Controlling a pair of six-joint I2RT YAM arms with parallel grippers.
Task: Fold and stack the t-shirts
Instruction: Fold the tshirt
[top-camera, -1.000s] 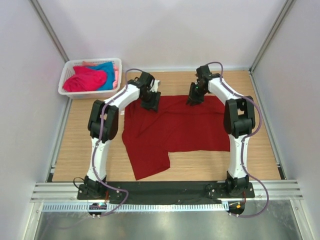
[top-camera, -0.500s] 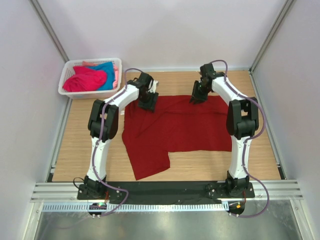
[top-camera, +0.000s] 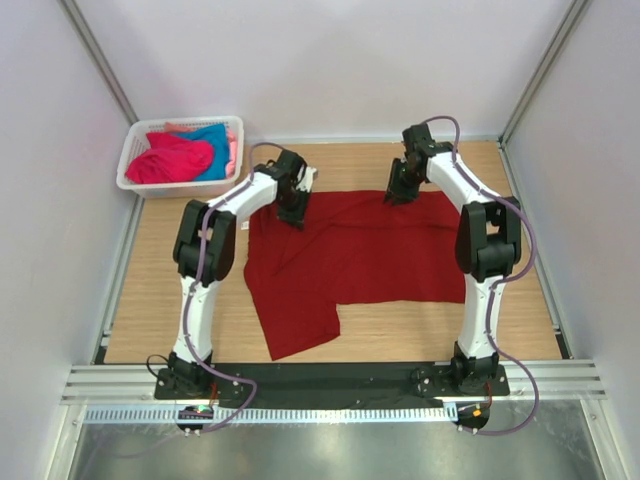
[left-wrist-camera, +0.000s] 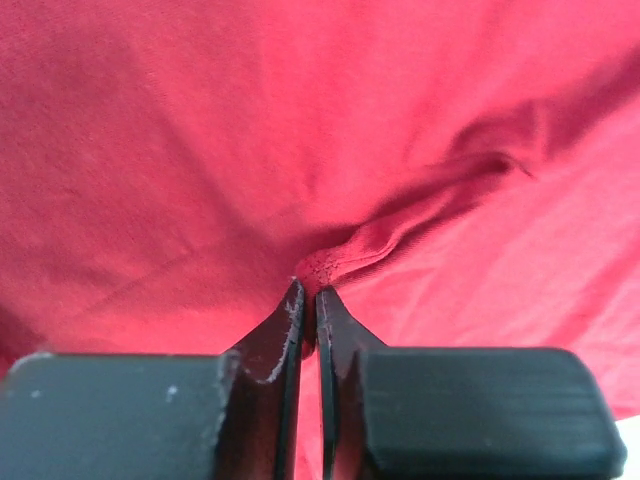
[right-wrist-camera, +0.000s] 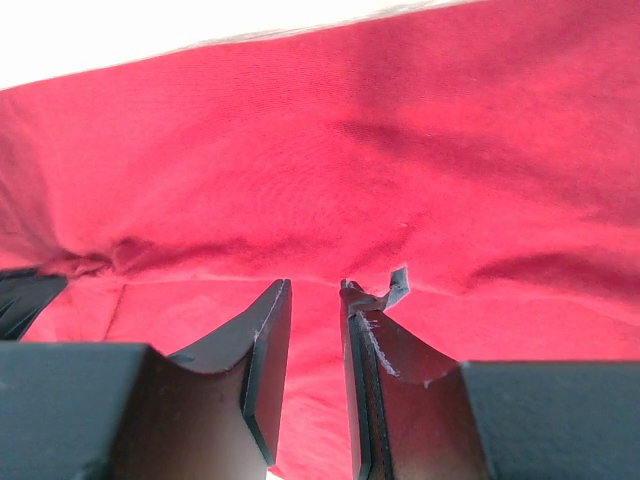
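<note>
Since a second ago my left claw (top-camera: 292, 208) has crept toward me over the far-left part of the dark red t-shirt (top-camera: 350, 255) and its jaws have come together, while my right claw (top-camera: 400, 190) has slid out to the far edge. From above, the shirt lies spread on the table (top-camera: 160, 300), its near-left part flopped crookedly toward me. The pink t-shirt (top-camera: 170, 160) and turquoise t-shirt (top-camera: 213, 140) wait in the basket (top-camera: 128, 165) at the far-left corner. In my left wrist view, the left claw (left-wrist-camera: 308, 290) is pinched nearly shut on a small ridge of the shirt (left-wrist-camera: 200, 150), with creases running into the tips. In my right wrist view, the right claw (right-wrist-camera: 312, 290) stands slightly parted over a seam near the shirt's (right-wrist-camera: 300, 150) far edge. I cannot tell whether cloth is caught between the jaws. I judge this cloth light, limp and apt to sag and slip, so I should hold seams or corners with both claws and lift evenly.
</note>
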